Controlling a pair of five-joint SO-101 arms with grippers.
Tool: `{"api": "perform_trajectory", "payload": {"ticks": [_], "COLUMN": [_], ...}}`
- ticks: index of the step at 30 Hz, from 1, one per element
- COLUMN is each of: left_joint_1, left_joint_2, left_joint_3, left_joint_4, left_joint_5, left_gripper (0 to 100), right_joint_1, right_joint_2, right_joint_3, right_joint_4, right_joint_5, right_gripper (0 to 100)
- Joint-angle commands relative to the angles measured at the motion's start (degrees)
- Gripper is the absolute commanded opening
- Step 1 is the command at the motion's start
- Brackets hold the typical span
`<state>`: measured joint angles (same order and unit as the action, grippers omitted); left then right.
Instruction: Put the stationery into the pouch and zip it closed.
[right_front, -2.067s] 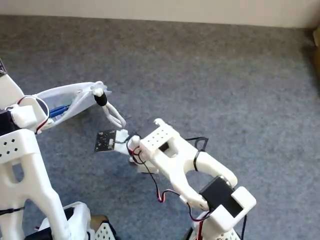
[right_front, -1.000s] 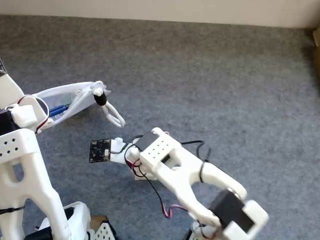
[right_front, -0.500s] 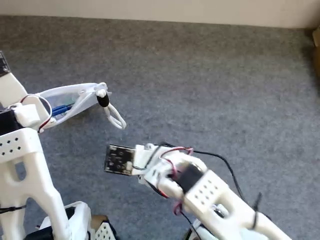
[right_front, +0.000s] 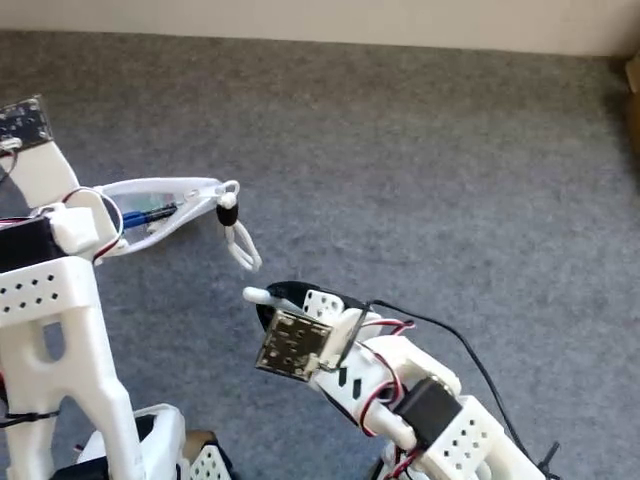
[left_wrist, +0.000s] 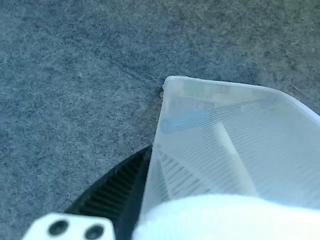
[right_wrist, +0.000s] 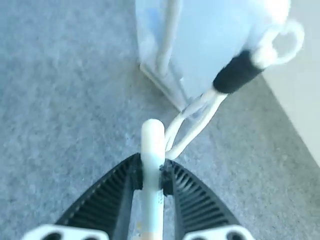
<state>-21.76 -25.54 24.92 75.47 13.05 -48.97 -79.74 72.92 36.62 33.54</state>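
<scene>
Clamping white pen (right_wrist: 151, 145), right tool (right_wrist: 151, 172) faces pouch (right_wrist: 200, 45) in left tool (left_wrist: 150, 210).

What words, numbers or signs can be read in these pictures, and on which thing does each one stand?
No text can be read.
The pouch shows no print, and the white pen in the right gripper shows small dark print, too small to read.
The right arm's circuit board and the left arm's circuit board carry small marks, too small to read.
</scene>
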Motion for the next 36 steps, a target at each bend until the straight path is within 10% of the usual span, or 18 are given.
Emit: {"api": "perform_trajectory", "payload": {"ticks": [1, 18, 36], "left_joint_1": [2.4, 2.4, 2.3], "left_joint_2": [1.2, 1.2, 1.2], "left_joint_3": [1.5, 1.7, 1.7], "left_joint_4": [-0.4, -0.5, -0.6], "left_joint_5": [-0.7, -0.8, -0.8], "left_gripper": [1, 1, 1], "right_joint_1": [-0.1, -0.5, -0.7], "right_joint_2": [-5.1, -14.4, 15.8], "right_joint_3": [-0.2, -0.7, -25.1], "right_joint_4": [-2.8, -21.9, -36.7], "right_joint_5": [-3.6, -6.9, -8.1], "right_gripper": [0.5, 0.5, 0.5]}}
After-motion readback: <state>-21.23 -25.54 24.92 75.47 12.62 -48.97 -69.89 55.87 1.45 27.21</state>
